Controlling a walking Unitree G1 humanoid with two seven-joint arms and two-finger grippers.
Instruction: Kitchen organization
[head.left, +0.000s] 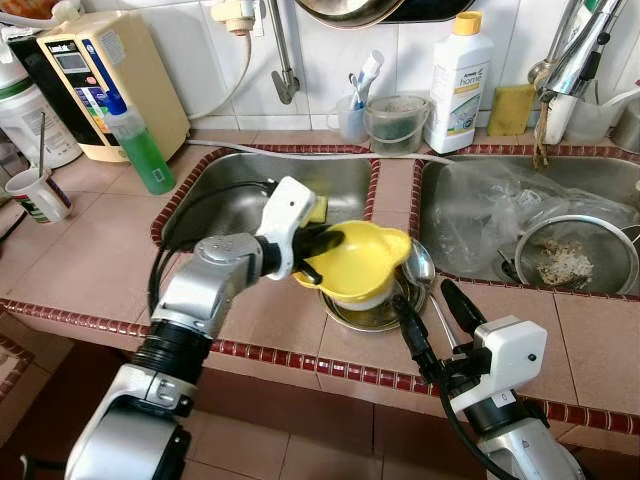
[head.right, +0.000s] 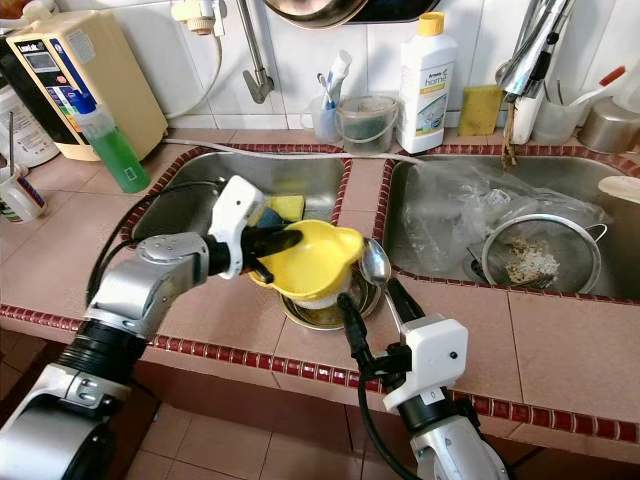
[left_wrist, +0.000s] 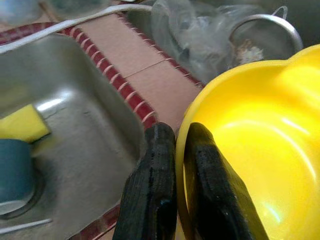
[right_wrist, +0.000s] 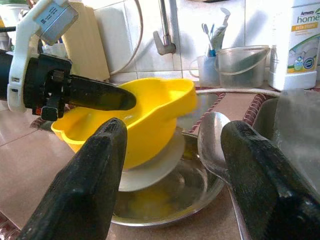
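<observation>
Left gripper: I read fingers pinched on the yellow bowl rim.
Right gripper: fingers spread, empty.
Bowl position: tilted over the steel bowl on the worktop.
Handling: light, rigid, slick plastic; I'd keep the rim hold.

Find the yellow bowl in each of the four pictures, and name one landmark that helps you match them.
Left eye view: yellow bowl at centre, over a metal dish.
Right eye view: bowl just left of centre.
Left wrist view: bowl on the right, its rim pinched by the left gripper.
Right wrist view: bowl at centre left.
Shared landmark: the white hose along the back of the sinks.
</observation>
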